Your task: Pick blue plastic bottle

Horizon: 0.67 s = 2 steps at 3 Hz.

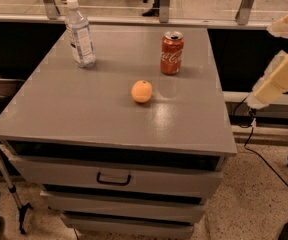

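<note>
The blue plastic bottle stands upright at the far left of the grey cabinet top. It is clear and bluish, with a white cap and a white-blue label. A cream part of my arm hangs at the right edge of the view, off the cabinet's right side and far from the bottle. My gripper itself is in view there.
A red Coca-Cola can stands at the far middle of the top. An orange lies near the centre. The cabinet has drawers with a handle in front. A cable runs on the floor at right. A stand leg is at left.
</note>
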Available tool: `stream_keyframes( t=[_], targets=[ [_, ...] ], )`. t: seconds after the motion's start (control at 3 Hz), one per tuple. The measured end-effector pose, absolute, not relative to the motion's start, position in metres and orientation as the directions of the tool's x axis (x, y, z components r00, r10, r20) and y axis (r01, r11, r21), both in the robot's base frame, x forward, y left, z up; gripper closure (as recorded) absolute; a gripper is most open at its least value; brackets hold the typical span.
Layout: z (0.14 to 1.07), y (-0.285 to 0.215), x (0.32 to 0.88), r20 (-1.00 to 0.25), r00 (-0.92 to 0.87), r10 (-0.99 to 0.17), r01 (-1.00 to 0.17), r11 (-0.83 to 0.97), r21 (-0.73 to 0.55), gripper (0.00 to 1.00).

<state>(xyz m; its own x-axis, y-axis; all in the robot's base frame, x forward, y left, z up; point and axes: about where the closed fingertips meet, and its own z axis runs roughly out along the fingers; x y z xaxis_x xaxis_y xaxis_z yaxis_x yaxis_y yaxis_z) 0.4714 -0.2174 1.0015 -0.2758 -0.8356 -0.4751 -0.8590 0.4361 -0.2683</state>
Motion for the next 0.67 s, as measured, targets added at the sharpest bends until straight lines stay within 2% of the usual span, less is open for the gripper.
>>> stream_keyframes(
  t=[0.67],
  targets=[
    [1.036,-0.210,0.522,-0.707,-0.295,-0.642,-0.756,0.610,-0.238,0.00]
  ],
)
